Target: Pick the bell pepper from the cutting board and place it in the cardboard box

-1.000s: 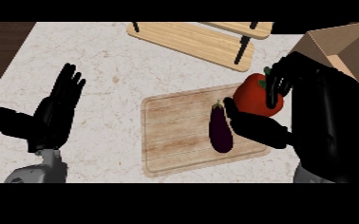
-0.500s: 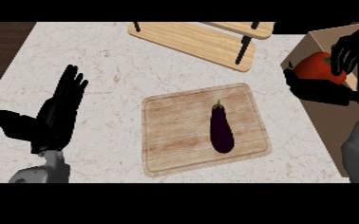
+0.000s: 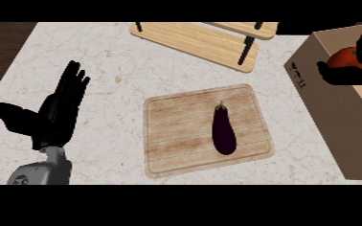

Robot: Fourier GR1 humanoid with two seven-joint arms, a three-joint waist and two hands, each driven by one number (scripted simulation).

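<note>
The red bell pepper (image 3: 345,57) shows at the right edge, above the open cardboard box (image 3: 322,91). My right hand (image 3: 338,75) is curled around the pepper from below, mostly cut off by the view's edge. The wooden cutting board (image 3: 180,134) lies in the middle of the counter with only a dark purple eggplant (image 3: 223,129) on it. My left hand (image 3: 58,107) rests open at the left, fingers up, away from the board.
A wooden rack with two light shelves and black posts (image 3: 201,40) stands at the back, just beyond the cutting board. The box's tall brown wall runs along the right side of the counter.
My right hand has lifted the pepper off the cutting board and carried it right, to above the cardboard box. The eggplant and my left hand have stayed put.
</note>
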